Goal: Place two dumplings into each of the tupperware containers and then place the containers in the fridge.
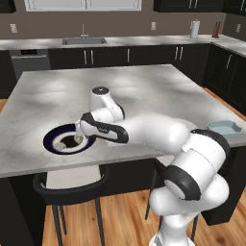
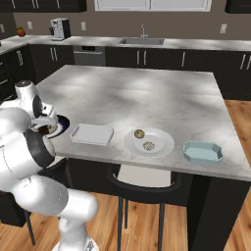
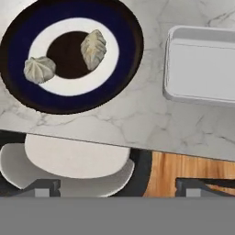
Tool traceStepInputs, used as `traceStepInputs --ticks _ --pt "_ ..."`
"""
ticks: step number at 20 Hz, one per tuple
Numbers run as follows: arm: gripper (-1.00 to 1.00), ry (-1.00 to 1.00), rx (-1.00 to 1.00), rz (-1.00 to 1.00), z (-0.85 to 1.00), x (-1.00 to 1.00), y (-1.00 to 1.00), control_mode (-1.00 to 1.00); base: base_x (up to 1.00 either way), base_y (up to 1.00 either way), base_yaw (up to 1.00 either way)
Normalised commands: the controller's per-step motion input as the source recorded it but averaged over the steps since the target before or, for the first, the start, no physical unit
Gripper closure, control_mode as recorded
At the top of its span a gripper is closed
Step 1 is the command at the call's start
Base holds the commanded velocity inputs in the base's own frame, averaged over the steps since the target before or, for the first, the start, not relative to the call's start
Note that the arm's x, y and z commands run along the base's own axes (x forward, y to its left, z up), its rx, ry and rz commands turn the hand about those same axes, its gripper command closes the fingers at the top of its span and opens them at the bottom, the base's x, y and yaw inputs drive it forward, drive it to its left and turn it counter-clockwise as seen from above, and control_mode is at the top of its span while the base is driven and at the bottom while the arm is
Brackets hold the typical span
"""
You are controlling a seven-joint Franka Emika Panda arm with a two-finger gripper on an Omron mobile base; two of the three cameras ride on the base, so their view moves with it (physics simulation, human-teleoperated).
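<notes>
My gripper [image 1: 78, 129] hangs open above the dark-blue plate [image 1: 54, 137] at the counter's front left; its fingertips [image 3: 43, 186] stand wide apart with nothing between them. Two beige dumplings [image 3: 40, 69] [image 3: 93, 48] lie on that plate, one on the white ring and one at the edge of the dark centre. Beside it sits the translucent white tupperware [image 3: 202, 69] [image 2: 91, 133]. Two more dumplings [image 2: 139, 133] [image 2: 148, 145] rest on a pale round plate [image 2: 162, 139]. The light blue tupperware [image 2: 202, 151] [image 1: 225, 127] stands near the front right corner. The fridge is out of view.
Everything sits along the front edge of a marble island [image 2: 147, 98]. Dark stools [image 1: 72, 182] [image 2: 144, 179] stand below that edge on a wood floor. A sink [image 1: 84, 41] and dark cabinets line the back wall.
</notes>
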Motion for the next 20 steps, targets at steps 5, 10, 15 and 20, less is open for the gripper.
traceStepInputs --ticks 5,10,15,20 --pt "-1.0 0.06 -0.06 0.01 -0.54 0.76 0.52 -1.0 0.0 0.0 0.0" --pt "-1.0 0.04 -0.03 0.0 -0.5 0.89 0.34 -1.0 0.0 0.0 0.0" --pt "-1.0 0.0 -0.01 0.0 -0.37 0.85 0.33 -1.0 0.0 0.0 0.0" --pt "-1.0 0.0 -0.07 0.0 -0.4 0.72 0.36 -1.0 0.0 0.0 0.0"
